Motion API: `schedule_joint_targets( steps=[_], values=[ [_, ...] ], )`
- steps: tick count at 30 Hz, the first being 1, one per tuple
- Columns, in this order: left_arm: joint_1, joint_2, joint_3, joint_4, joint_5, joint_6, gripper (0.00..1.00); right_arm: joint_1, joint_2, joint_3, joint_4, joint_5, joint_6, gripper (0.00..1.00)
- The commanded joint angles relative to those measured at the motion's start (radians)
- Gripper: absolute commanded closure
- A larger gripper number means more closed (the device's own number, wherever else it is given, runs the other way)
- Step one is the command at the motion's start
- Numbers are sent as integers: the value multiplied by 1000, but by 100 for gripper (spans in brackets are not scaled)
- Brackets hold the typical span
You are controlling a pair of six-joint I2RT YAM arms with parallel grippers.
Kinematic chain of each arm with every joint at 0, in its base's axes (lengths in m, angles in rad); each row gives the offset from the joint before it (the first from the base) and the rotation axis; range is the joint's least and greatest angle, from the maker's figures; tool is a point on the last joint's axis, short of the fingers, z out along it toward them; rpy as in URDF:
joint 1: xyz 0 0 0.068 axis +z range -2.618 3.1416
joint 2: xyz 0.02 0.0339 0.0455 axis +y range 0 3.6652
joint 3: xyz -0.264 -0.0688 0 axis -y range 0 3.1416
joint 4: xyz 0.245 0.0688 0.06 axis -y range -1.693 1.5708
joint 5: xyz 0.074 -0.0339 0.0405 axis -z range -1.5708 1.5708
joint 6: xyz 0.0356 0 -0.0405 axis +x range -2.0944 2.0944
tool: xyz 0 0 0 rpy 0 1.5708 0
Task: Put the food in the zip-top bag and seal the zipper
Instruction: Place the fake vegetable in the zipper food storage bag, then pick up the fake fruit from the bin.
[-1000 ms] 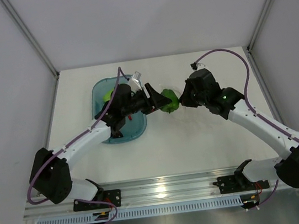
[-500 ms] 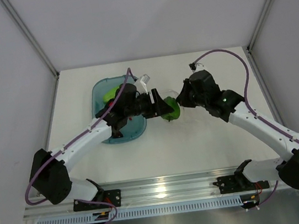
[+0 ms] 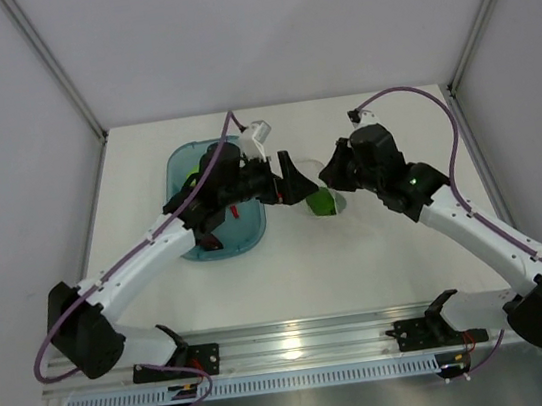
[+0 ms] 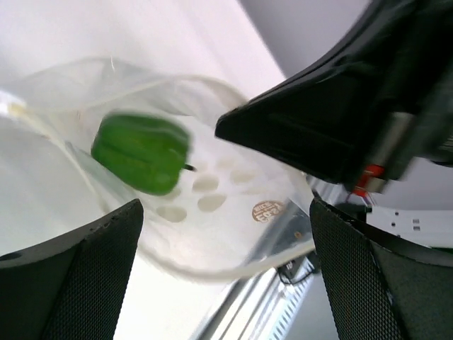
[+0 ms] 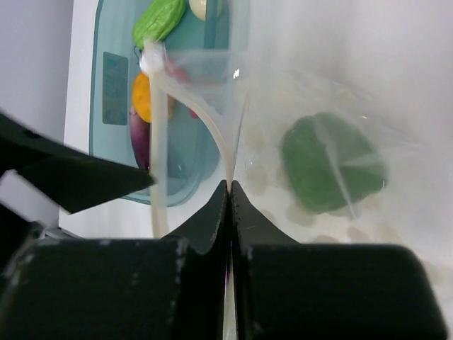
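left end effector [image 3: 295, 178] spread wide, right end effector [image 5: 229, 188] pinching zip-top bag [image 4: 212, 237] edge, pepper [image 4: 141, 153] inside

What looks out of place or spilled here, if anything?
Nothing stands out. The green pepper appears to sit inside the clear dotted bag, whose edge the right gripper pinches. The other toy foods lie in the teal tub. The bag is crumpled, but nothing looks spilled.
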Motion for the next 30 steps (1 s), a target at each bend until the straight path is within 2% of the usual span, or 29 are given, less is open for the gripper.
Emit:
schedule_joint_targets(
  steps=[1,3,5,6,9,12,13,14,16,21,24,26,30],
  values=[
    [-9,-139,-19,115,-82,75,0,-16,-40,17,6,-13,21,100],
    [-9,-218,-44,171,-161,87,1,-16,-47,8,12,-23,25,100],
    [-10,-272,-136,257,-231,98,1,-17,-51,3,13,-20,21,100],
    [-7,-292,-158,285,-327,93,0,-20,-51,1,12,-18,21,100],
    [31,-311,-158,235,-429,58,1,-32,-45,5,-3,-23,12,100],
    [143,-219,-32,5,-388,-38,1,-37,-45,1,-14,-14,2,100],
    [157,-156,0,-137,-399,-48,0,-37,-44,1,-17,-10,-2,100],
    [166,-125,82,-201,-423,-57,1,-40,-44,3,-22,-9,-10,100],
    [191,-43,123,-310,-491,-71,0,-45,-42,3,-28,-3,-17,100],
    [258,132,311,-509,-506,-150,0,-56,-40,6,-40,2,-39,100],
    [278,243,448,-693,-595,-224,0,-59,-44,9,-54,6,-53,100],
    [286,289,479,-817,-704,-282,1,-62,-50,11,-62,13,-56,100],
    [323,363,484,-879,-698,-315,0,-68,-56,6,-66,11,-65,100]
  ],
)
